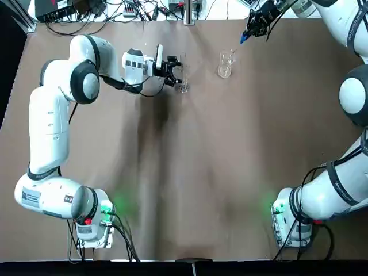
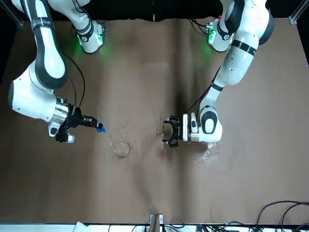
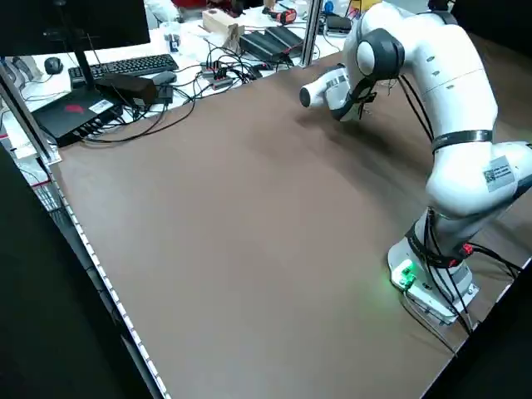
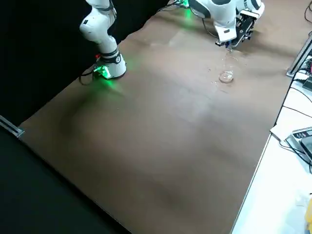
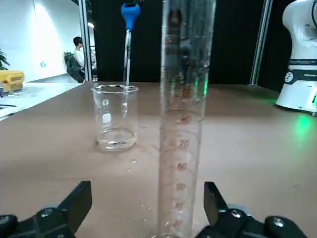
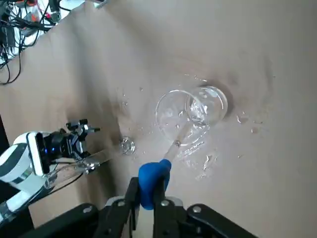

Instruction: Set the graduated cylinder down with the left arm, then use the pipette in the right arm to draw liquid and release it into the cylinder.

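Observation:
The graduated cylinder [image 5: 185, 124] stands upright on the brown table [image 1: 190, 172], its foot between the fingers [image 5: 79, 201] of my left gripper [image 1: 177, 73]. That gripper is open, with a gap on each side of the tube. From overhead the cylinder [image 1: 183, 87] shows at the far centre. My right gripper [image 1: 253, 29] hangs at the far right, shut on the blue bulb [image 6: 151, 178] of the pipette [image 5: 128, 49]. The pipette's thin tube slants down to the mouth of a short beaker [image 1: 225, 65]. A little clear liquid [image 5: 116, 144] lies in the beaker's bottom.
Droplets [image 6: 205, 161] spot the table around the beaker. A jumble of clear glass pieces [image 2: 207, 155] lies beside the left wrist. Cables and electronics [image 1: 115, 8] line the far edge. A person [image 5: 78, 57] stands far off in the room.

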### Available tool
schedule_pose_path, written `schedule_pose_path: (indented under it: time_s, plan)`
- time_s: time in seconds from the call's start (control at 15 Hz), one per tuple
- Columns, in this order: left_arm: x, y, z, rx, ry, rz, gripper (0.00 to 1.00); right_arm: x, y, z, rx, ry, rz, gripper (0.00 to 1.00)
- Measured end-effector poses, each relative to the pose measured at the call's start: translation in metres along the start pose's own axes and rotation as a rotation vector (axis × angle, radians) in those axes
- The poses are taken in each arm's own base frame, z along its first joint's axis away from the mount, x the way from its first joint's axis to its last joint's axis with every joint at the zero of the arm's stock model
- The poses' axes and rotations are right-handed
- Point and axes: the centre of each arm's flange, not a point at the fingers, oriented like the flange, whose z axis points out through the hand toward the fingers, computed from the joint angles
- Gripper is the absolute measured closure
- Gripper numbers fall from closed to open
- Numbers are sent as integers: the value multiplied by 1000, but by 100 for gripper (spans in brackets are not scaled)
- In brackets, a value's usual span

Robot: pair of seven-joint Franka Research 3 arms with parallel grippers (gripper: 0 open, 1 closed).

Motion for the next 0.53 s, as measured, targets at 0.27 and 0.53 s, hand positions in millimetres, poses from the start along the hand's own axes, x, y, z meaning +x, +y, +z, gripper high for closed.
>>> schedule_pose_path:
  time_s: [0.27,0.53]
  plan:
    - [-16,-20,-60,53,-50,6,0,4,-6,-16,11,-2,6,85]
    - [-24,-40,-149,59,-136,24,0,3,-16,-25,19,4,15,85]
